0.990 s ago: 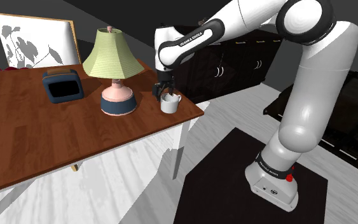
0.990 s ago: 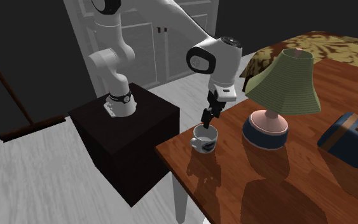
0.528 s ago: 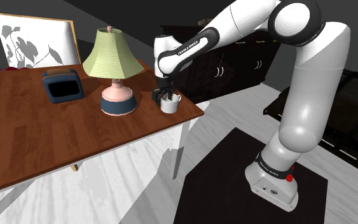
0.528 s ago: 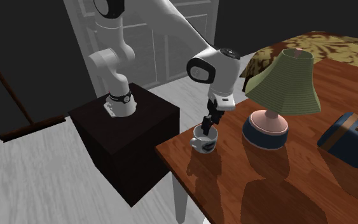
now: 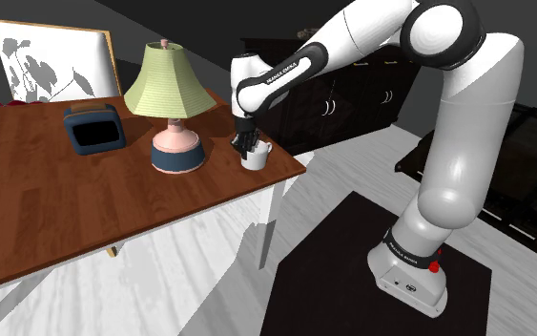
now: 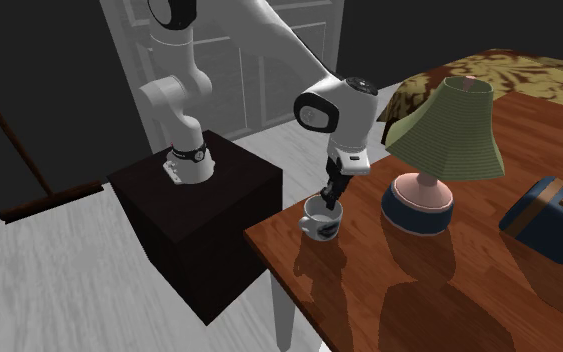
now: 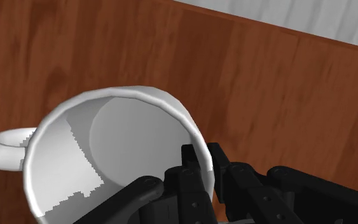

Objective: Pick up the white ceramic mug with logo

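A white mug (image 5: 255, 157) with a dark logo on its side (image 6: 322, 226) stands upright near the corner of the brown wooden table (image 5: 66, 210). My black gripper (image 5: 248, 145) reaches down onto it from above (image 6: 329, 199). In the wrist view the gripper (image 7: 203, 167) is shut on the mug's rim (image 7: 107, 153), one finger inside the wall and one outside. The handle sticks out on the side away from the fingers. The mug's base rests on the table.
A lamp (image 5: 171, 105) with a green shade and a blue-and-pink base stands close beside the mug. Farther along the table lies a blue box (image 5: 93, 128), with a framed picture (image 5: 47, 62) behind. The table edge (image 6: 269, 250) is right by the mug; the dark stand (image 6: 199, 230) sits below.
The gripper came down over the mug, one finger dipping inside, and the fingers closed on the rim. The mug stayed where it was.
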`<state>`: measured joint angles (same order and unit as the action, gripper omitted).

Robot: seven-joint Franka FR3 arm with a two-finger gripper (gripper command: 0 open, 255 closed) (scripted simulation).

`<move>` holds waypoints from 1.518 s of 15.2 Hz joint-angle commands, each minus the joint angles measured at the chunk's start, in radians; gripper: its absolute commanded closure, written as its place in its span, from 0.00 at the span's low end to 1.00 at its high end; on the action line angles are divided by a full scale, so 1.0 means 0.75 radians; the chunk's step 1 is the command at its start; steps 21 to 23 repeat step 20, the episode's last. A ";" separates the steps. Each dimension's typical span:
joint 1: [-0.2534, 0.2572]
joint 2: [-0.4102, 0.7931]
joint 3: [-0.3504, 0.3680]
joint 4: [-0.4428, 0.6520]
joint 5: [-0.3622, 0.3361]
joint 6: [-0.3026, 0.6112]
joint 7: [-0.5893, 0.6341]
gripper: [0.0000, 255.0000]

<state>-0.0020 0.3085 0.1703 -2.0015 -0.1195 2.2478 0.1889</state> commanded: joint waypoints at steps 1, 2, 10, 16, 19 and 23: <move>0.000 0.001 0.000 0.000 0.000 0.000 0.000 1.00; 0.000 0.001 0.000 0.000 0.000 0.000 0.000 1.00; -0.005 -0.073 0.007 0.034 0.022 -0.107 -0.017 1.00; -0.008 -0.125 0.012 0.078 0.037 -0.201 -0.030 1.00; -0.009 -0.142 0.013 0.096 0.042 -0.235 -0.035 1.00; -0.009 -0.142 0.013 0.096 0.042 -0.235 -0.035 1.00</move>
